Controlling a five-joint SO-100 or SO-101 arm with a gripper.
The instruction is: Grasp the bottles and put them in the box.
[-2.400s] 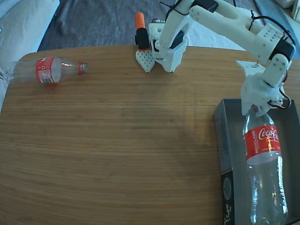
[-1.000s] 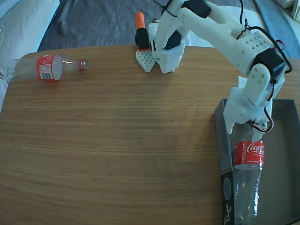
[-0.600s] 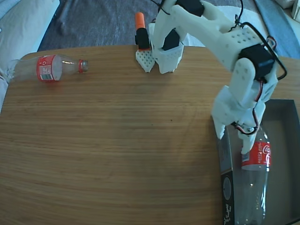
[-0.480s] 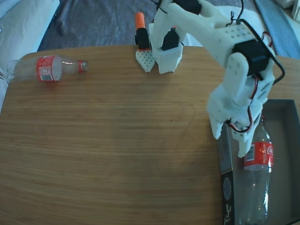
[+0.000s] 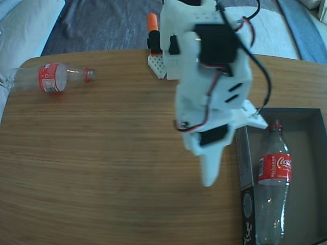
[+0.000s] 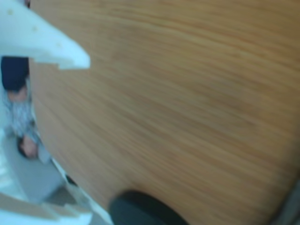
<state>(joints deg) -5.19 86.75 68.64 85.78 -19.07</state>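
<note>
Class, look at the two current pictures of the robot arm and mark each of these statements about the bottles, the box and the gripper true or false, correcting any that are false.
1. One bottle lies inside the box. True.
2. The bottle in the box has its neck pointing toward the bottom edge of the fixed view. False: its neck points toward the top edge.
3. A second bottle lies on its side on the wooden table, near the far left corner in the fixed view. True.
4. The gripper holds a bottle. False: in the wrist view nothing is between its fingers, only bare table.
5. Both bottles have red labels. True.
6. The box sits at the left side of the table in the fixed view. False: it sits at the right.
</note>
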